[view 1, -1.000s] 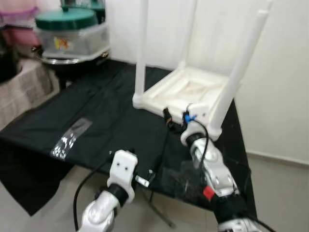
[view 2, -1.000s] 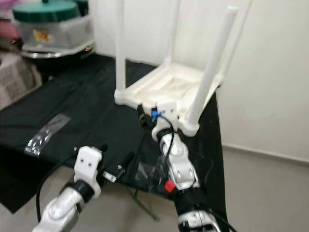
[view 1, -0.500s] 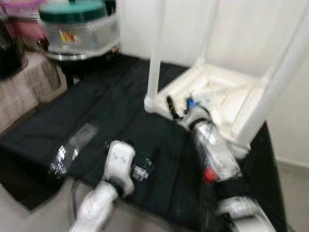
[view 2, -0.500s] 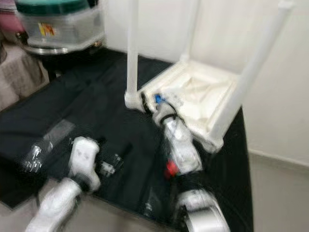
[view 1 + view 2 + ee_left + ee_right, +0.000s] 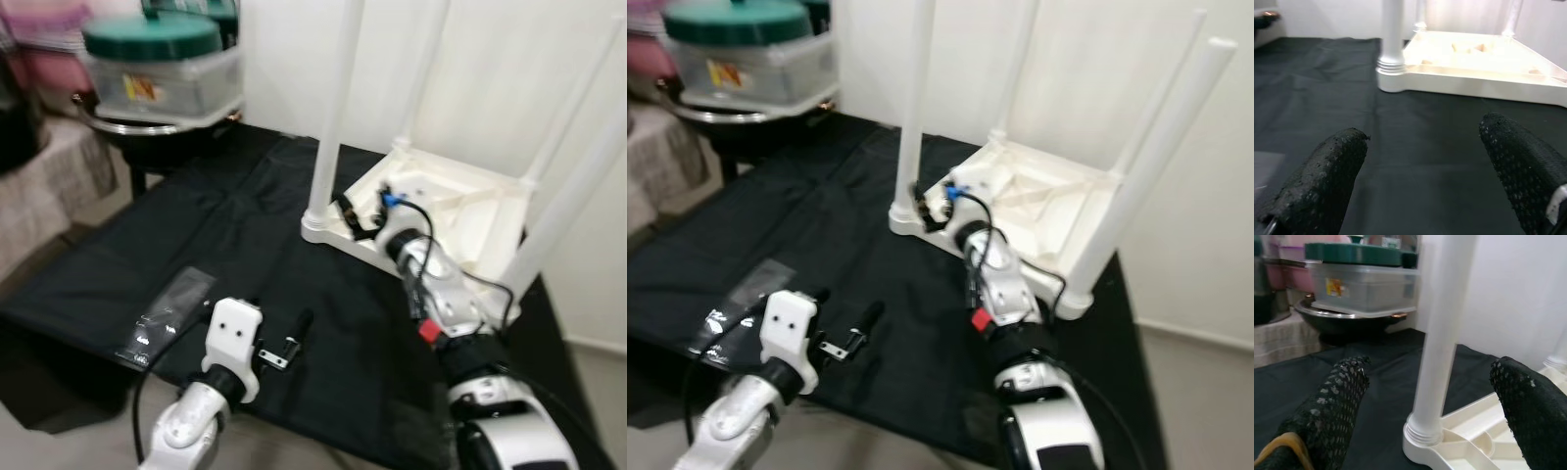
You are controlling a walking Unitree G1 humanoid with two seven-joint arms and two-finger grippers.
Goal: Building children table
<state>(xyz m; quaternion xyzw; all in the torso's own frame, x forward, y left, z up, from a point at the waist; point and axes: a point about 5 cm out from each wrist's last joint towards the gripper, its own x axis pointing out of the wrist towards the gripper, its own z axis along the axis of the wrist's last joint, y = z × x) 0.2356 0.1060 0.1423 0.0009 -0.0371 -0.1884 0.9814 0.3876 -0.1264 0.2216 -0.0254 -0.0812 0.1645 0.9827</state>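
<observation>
Reaching over the rim of the upturned white children table, the right end effector has its two black fingers spread wide, just short of the nearest white leg, and grips nothing. In the right wrist view the leg stands upright beyond the fingertips, screwed into a ribbed socket at the table's corner, with clear space on both sides.

The left end effector hovers low over the black cloth, well apart from the table, its fingers also wide open and empty; the left wrist view looks past them toward the table's near corner.

The children table lies upside down on the cloth-covered counter, at its far right part near the white wall, with its legs pointing up. A clear plastic bag lies flat on the cloth near the counter's front left edge. Beyond the counter at the far left sits a clear storage box with a green lid.
</observation>
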